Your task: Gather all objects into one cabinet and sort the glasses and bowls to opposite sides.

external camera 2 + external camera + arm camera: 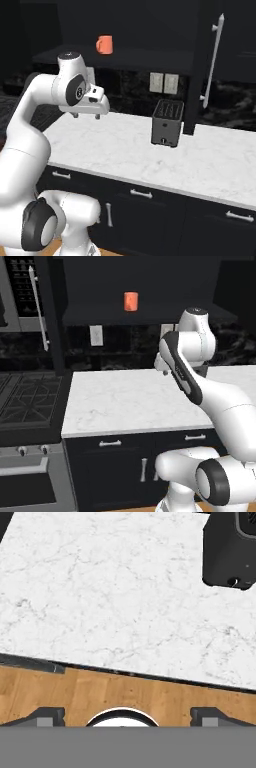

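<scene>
An orange-red mug (130,301) (104,44) stands upright on the dark shelf of the black wall cabinet (150,313) (150,57). The cabinet's tall door (52,311) (197,70), with a long pale bar handle, stands open. My gripper (86,116) (162,370) (128,714) hangs open and empty over the white marble counter (125,401) (150,150) (110,587), well below and apart from the mug. It points down at the counter's front edge. The bowls are out of view.
A black toaster (167,122) (232,547) stands on the counter near the open door. A stove (25,401) adjoins the counter on its left. Wall outlets (96,335) (163,83) sit under the shelf. Wooden floor (75,692) lies below the counter edge.
</scene>
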